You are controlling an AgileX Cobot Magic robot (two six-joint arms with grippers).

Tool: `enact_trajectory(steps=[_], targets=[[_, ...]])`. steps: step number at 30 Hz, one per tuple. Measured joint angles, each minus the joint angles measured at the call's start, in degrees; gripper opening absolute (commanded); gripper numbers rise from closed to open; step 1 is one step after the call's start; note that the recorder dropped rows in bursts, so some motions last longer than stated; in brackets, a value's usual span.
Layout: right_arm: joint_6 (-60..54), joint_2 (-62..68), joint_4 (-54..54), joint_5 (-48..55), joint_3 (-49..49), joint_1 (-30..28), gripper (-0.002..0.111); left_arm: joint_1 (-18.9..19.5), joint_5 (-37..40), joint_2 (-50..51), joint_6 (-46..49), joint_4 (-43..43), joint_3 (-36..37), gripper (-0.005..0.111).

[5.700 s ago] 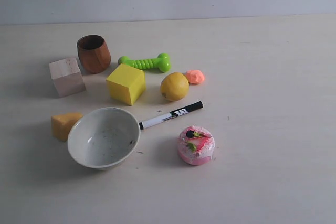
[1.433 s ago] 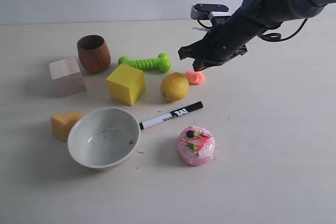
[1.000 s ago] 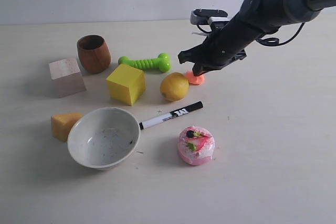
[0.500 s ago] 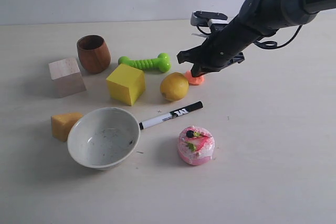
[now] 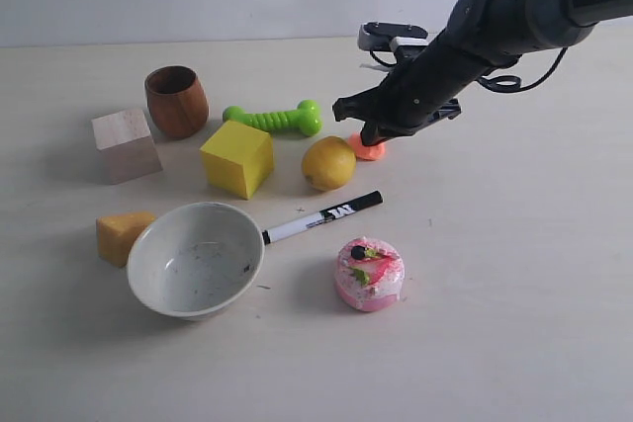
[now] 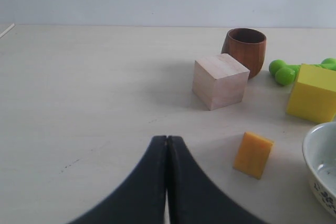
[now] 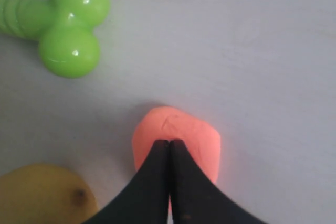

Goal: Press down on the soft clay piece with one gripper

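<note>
The salmon-orange clay piece (image 5: 370, 150) lies on the table just right of the lemon (image 5: 328, 162). My right gripper (image 5: 373, 133) is shut, its closed tips resting on top of the clay, which they partly hide. In the right wrist view the joined fingertips (image 7: 168, 143) sit on the clay piece (image 7: 181, 132), with nothing between them. My left gripper (image 6: 167, 139) is shut and empty, hovering over bare table; it is outside the exterior view.
Around the clay lie a green dog-bone toy (image 5: 275, 118), a yellow cube (image 5: 237, 157), a marker (image 5: 321, 216) and a pink cake (image 5: 368, 273). Further left are a white bowl (image 5: 195, 259), cheese wedge (image 5: 122, 234), wooden block (image 5: 125, 143) and brown cup (image 5: 177, 100).
The right arm came into view and lowered its shut gripper onto the clay; over the last second the tips stayed still and the clay looks the same. Nothing else moved.
</note>
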Motion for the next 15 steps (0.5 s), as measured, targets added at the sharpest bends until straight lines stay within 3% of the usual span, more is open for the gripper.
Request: enact_trajectory(steps=[15], targets=[[1.3,1.0,-0.5,0.6,-0.3,0.0,0.000,0.0,0.0,0.0,0.0,0.0,0.0,0.000]])
